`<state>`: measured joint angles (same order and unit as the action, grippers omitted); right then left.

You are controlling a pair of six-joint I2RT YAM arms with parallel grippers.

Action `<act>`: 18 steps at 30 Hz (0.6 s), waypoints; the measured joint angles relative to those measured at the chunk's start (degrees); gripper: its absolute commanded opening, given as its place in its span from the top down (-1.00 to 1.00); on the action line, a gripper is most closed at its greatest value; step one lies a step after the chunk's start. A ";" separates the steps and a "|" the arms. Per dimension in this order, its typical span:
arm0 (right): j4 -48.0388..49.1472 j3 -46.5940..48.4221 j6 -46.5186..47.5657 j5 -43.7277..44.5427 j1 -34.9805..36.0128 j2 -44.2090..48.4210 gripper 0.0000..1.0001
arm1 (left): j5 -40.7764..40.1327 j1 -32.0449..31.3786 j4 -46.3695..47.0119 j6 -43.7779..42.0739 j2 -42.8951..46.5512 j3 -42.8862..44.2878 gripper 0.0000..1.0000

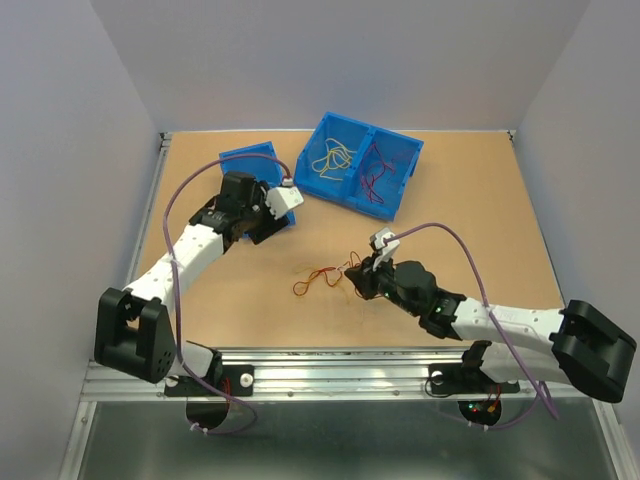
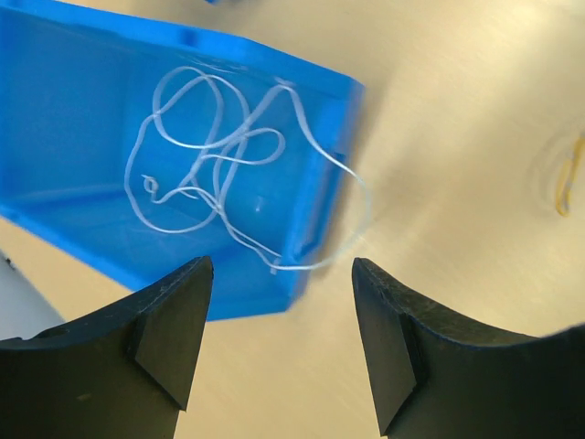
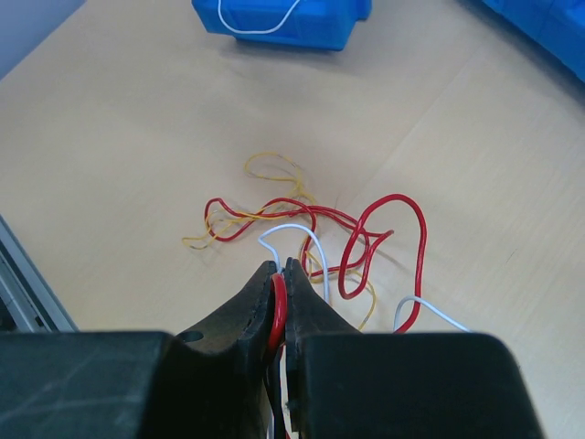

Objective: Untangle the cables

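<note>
A tangle of thin red, yellow and white cables (image 3: 311, 224) lies on the table, also in the top view (image 1: 325, 277). My right gripper (image 3: 281, 267) is shut on a red cable (image 3: 277, 306) and a white cable, at the tangle's near edge (image 1: 366, 272). My left gripper (image 2: 281, 267) is open and empty, well above the table beside a small blue bin (image 2: 82, 137) that holds loose white cables (image 2: 206, 155); one loop hangs over the bin's rim. In the top view the left gripper (image 1: 285, 200) sits at that bin (image 1: 245, 158).
A larger two-compartment blue bin (image 1: 402, 150) stands at the back, with yellow cables (image 1: 333, 160) in its left half and red cables (image 1: 375, 170) in its right. Table walls rise on three sides. A metal rail (image 1: 330, 365) runs along the near edge.
</note>
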<state>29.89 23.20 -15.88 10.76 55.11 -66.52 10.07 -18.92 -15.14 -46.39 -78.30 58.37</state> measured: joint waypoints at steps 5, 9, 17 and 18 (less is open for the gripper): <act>-0.87 0.00 -0.44 0.00 0.00 2.08 0.99 | -1.05 -5.03 -2.29 -2.47 5.90 -6.54 -0.49; -1.25 0.00 -0.63 0.02 0.00 2.67 0.99 | -1.68 -9.38 -2.16 -2.47 9.11 -8.63 -0.48; -2.60 0.00 -0.70 0.02 0.00 2.80 0.99 | -6.99 -10.71 1.62 -1.40 4.74 -10.21 -0.31; -2.62 0.00 -0.70 0.02 0.00 2.80 0.99 | -8.24 -10.71 2.80 -1.29 3.23 -10.36 -0.26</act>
<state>27.27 23.20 -16.58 10.79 55.11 -63.72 1.83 -29.63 -12.34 -47.68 -75.07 48.01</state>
